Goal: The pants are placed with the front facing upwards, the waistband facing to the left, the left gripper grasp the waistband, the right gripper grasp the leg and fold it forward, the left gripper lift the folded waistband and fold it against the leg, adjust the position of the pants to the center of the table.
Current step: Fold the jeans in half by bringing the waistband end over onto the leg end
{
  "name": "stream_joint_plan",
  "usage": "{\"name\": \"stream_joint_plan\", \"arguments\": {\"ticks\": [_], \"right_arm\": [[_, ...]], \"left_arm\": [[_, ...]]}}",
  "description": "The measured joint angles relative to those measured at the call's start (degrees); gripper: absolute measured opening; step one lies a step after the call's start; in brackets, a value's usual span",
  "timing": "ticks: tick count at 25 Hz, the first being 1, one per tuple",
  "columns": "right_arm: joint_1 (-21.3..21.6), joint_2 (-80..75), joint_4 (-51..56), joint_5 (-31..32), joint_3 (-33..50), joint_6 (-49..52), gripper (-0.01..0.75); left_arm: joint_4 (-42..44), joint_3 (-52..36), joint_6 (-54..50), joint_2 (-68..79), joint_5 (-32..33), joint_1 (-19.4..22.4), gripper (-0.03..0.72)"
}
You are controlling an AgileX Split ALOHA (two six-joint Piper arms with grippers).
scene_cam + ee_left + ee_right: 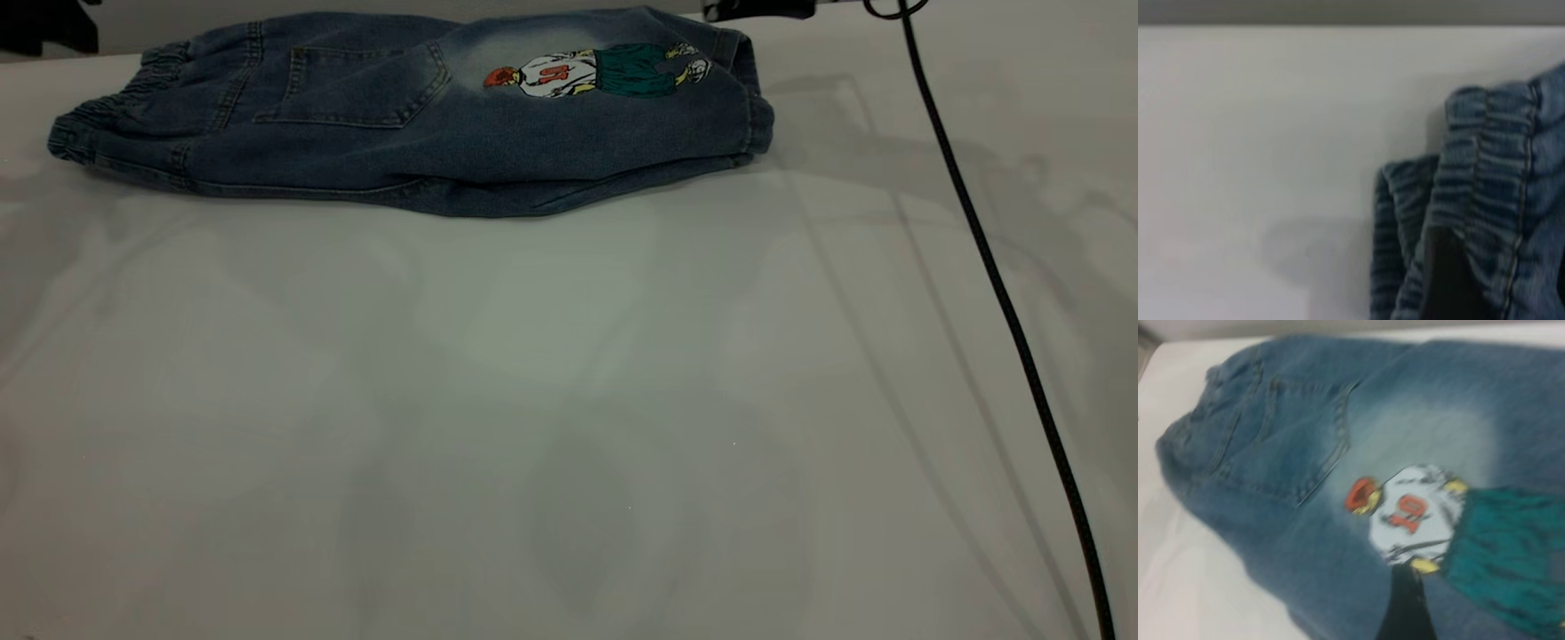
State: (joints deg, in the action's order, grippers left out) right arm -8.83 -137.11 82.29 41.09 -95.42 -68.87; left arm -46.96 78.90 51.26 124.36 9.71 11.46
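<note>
The short blue denim pants [418, 116] lie already folded lengthwise at the far edge of the large pale grey matte table [551, 400], back pocket and cartoon print up, the gathered dark elastic waistband [107, 111] at the left (where the left arm can reach it). Both wrist cameras look down on the cloth; neither gripper's jaws show clearly, so I cannot tell how they stand. The second fold and centring appear undone.

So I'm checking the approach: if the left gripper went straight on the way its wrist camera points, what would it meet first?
Probably the waistband, bunched right ahead on the table. A dark shape low in the left wrist view may be a finger; depth is unclear.
</note>
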Motion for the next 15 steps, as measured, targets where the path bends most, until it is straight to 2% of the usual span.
{"name": "stream_joint_plan", "arguments": {"ticks": [3,9,13,15], "right_arm": [[-1.42,0.0,-5.53,0.28,-2.25,5.42,0.459],[-2.78,0.0,-22.56,4.79,-11.98,22.83,0.459],[-4.85,0.0,-35.45,9.29,-20.12,35.6,0.459],[-6.23,0.0,-41.72,10.86,-23.73,41.78,0.459]], "left_arm": [[0.61,2.27,-4.16,0.0,4.82,2.91,0.363],[0.73,9.22,-10.97,0.05,20.9,10.33,0.363],[0.79,10.6,-11.8,0.3,28.74,13.12,0.363],[0.81,10.6,-11.8,0.72,30.2,13.46,0.363]]}}
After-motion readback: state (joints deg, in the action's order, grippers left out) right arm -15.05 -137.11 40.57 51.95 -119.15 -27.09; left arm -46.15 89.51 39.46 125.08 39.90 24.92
